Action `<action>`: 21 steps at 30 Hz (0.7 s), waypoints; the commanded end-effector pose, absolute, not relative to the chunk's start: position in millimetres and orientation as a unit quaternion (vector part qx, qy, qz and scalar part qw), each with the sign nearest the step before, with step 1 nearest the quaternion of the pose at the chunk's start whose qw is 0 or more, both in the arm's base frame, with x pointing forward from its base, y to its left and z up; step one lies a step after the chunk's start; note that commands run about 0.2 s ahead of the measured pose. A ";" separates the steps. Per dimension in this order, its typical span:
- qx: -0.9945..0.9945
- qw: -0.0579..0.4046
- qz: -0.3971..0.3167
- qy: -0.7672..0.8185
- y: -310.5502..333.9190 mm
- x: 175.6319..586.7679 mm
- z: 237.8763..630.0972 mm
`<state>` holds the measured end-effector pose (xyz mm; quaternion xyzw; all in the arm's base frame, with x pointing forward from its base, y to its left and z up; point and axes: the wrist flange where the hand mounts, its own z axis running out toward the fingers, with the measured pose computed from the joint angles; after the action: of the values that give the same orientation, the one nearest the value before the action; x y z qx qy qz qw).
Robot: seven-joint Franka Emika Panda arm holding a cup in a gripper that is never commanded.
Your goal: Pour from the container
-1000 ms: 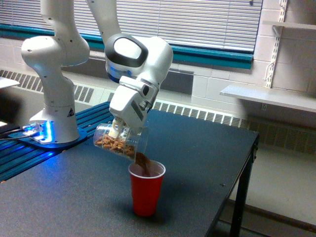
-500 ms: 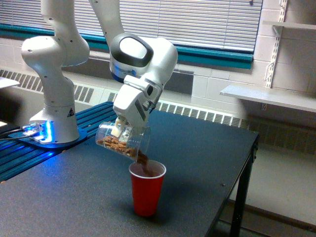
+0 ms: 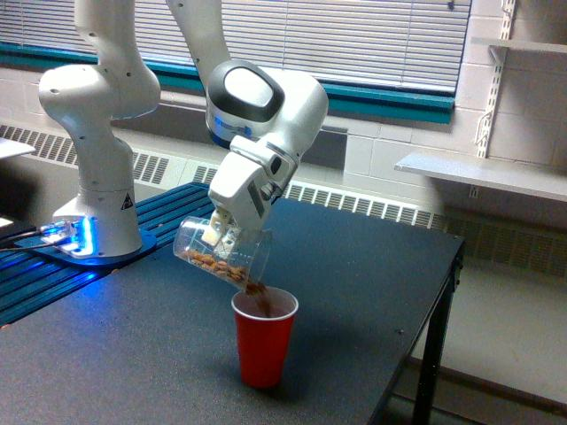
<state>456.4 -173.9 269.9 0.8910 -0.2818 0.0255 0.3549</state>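
Gripper [image 3: 219, 235]: clamped on the container [image 3: 221, 252], tipped steeply, rim just over the red cup [image 3: 263, 339] on the table [image 3: 372, 283]; brown bits falling in; risk: a sudden clump overshooting the rim or toppling the light cup.

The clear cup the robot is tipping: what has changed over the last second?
The gripper has carried the clear cup slightly up and toward the exterior view's right, and it stays clamped on it. Fewer brown bits lie inside the cup; more have slid out over its rim into the red cup. The red cup stayed where it was on the table.
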 end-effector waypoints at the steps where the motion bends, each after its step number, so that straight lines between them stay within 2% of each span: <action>1: 0.893 0.362 0.011 -0.268 -171.6 463.3 272.1; 21: 0.895 0.357 -0.008 -0.266 -179.6 477.3 278.3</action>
<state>473.0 -178.1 275.9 0.8904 -0.2786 -0.0002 0.3600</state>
